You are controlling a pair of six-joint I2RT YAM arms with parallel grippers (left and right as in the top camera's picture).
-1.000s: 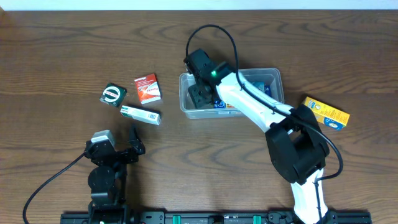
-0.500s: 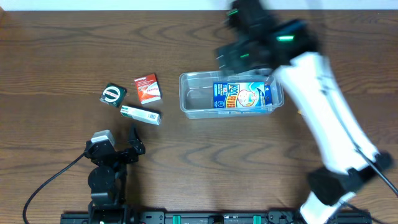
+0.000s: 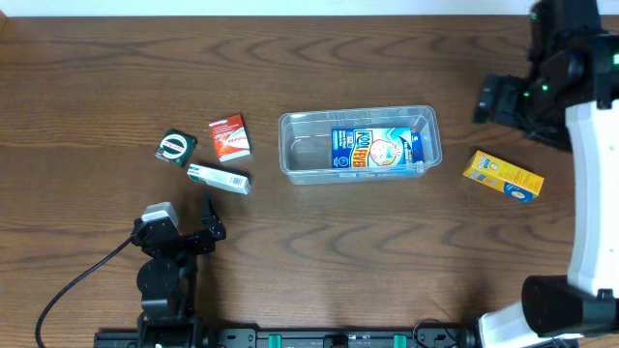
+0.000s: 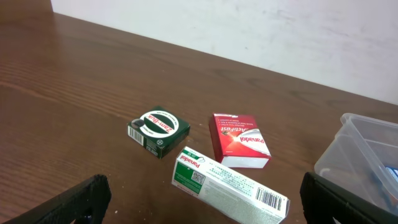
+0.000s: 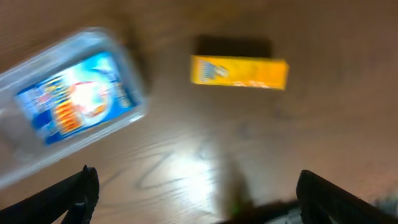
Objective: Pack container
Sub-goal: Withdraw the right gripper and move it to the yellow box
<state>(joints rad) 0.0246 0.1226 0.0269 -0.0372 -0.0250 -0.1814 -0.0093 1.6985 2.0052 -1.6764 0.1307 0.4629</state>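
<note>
Container: the clear tub [image 3: 302,153] sits on the tabletop [image 3: 387,261], near the middle, with its long side running left to right.
Inside it: a blue box [image 3: 372,150] lies flat, label up, filling the right part of the tub.
Yellow box [image 3: 502,176]: on the tabletop to the right of the container, apart from it and slightly askew.
Left group: a red box [image 3: 229,136], a dark green box [image 3: 176,147] and a long white-and-green box [image 3: 219,178] lie close together, well apart from the container.
Left end effector [image 4: 205,186]: fingers spread wide, nothing between them, facing the three small boxes.
Right end effector [image 5: 197,186]: fingers wide apart and empty, at the far right edge, looking at the yellow box; its wrist view is blurred.
</note>
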